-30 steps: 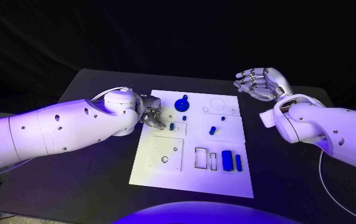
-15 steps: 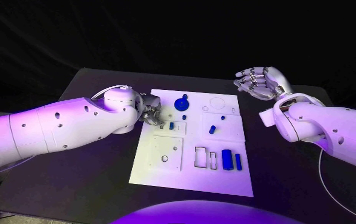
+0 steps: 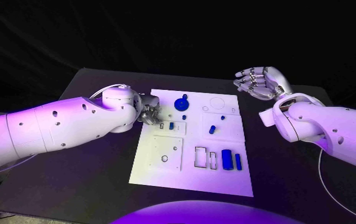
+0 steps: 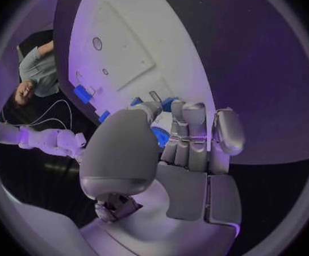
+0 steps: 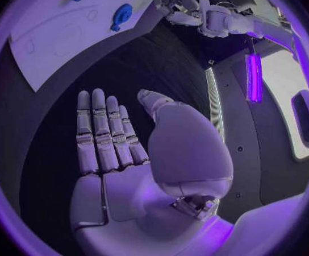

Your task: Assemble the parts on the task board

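The white task board (image 3: 194,175) lies in the middle of the black table. On it are a blue disc part (image 3: 181,103), a small blue peg (image 3: 184,116), a short blue part (image 3: 171,126) beside an empty slot, another blue part (image 3: 212,129) and two blue bars (image 3: 227,160) near the front right. My left hand (image 3: 150,112) hovers at the board's left edge, fingers curled close to the thumb (image 4: 119,153). Blue shows by its fingertips (image 4: 170,103), but whether it holds anything is unclear. My right hand (image 3: 260,82) is raised beyond the board's far right corner, palm flat (image 5: 119,148) and empty.
A square plate with two holes (image 3: 166,153) and two empty rectangular slots (image 3: 201,157) take up the board's near half. Round outlines (image 3: 218,103) mark its far right corner. Bare black table (image 3: 89,178) surrounds the board.
My left hand has drawn back a little toward the board's far left, uncovering the empty slot beside the short blue part. The right hand has stayed still.
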Motion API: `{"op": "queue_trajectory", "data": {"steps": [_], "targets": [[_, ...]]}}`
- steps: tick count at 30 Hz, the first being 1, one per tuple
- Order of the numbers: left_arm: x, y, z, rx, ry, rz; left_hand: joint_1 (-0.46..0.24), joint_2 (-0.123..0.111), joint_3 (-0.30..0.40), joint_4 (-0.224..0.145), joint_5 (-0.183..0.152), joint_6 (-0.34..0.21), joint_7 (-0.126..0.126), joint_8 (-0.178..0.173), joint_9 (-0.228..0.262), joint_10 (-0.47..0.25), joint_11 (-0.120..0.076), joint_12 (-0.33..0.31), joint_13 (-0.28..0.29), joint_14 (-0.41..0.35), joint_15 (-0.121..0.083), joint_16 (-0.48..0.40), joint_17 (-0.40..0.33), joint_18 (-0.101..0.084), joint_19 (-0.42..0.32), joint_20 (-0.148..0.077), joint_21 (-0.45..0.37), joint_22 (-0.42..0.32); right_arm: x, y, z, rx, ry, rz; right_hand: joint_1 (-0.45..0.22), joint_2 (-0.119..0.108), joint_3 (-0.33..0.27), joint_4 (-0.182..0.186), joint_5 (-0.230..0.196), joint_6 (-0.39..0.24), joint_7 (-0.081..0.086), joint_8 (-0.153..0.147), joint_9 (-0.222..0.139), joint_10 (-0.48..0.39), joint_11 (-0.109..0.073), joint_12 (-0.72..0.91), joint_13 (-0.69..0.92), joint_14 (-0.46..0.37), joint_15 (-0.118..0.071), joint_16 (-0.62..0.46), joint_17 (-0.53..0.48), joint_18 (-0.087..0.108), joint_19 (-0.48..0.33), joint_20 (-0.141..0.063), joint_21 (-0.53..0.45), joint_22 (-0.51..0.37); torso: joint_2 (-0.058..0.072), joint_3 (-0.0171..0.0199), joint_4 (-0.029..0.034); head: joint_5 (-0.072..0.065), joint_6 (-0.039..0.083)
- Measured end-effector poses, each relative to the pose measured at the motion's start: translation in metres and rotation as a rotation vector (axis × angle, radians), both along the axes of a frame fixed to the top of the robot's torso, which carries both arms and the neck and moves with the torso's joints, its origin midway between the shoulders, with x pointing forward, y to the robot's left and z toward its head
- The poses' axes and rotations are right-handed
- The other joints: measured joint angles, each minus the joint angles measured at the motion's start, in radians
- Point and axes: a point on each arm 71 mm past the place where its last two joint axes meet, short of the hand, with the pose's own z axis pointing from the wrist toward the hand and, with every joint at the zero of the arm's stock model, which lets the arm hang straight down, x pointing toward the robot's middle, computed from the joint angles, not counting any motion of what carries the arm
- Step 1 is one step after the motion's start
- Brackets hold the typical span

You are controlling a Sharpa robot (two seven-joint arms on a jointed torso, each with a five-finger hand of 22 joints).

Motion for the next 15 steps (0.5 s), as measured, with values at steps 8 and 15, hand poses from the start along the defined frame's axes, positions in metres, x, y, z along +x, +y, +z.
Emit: {"op": "queue_trajectory", "data": {"steps": [8,15], "targets": [[-0.0007,0.0058,-0.0012,-0.024,0.027,0.028,0.02,-0.02,0.096,0.002,0.003,-0.023,0.005,0.021,-0.01,-0.01,0.005,-0.02,-0.036,-0.006,0.006,-0.006,-0.007,0.0,-0.009,0.002,-0.007,-0.011,0.0,-0.0005,0.0,0.0,0.0,-0.001,0.0,0.0,0.0,0.0,0.002,0.0,0.0,0.0,0.0,0.0,0.0,0.0,0.0,0.0,0.0,-0.006,0.0,0.0,0.0,0.0,0.0,-0.004,0.0,0.0,0.0002,-0.001,0.0],[-0.0025,0.0096,-0.0015,-0.046,0.046,0.045,0.023,-0.023,0.098,0.004,0.003,-0.023,0.005,0.021,-0.01,-0.013,0.009,-0.028,-0.047,-0.007,0.007,-0.011,-0.011,0.016,-0.018,0.003,-0.011,-0.02,-0.0001,-0.0013,0.0,0.0,0.001,-0.002,-0.004,0.004,0.0,0.0,0.025,0.0,0.0,0.0,-0.001,0.0,0.0,0.0,0.0,0.0,0.0,-0.012,-0.001,0.0,0.0,0.0,-0.004,-0.01,0.0,0.0,0.0007,-0.003,0.0]]}}
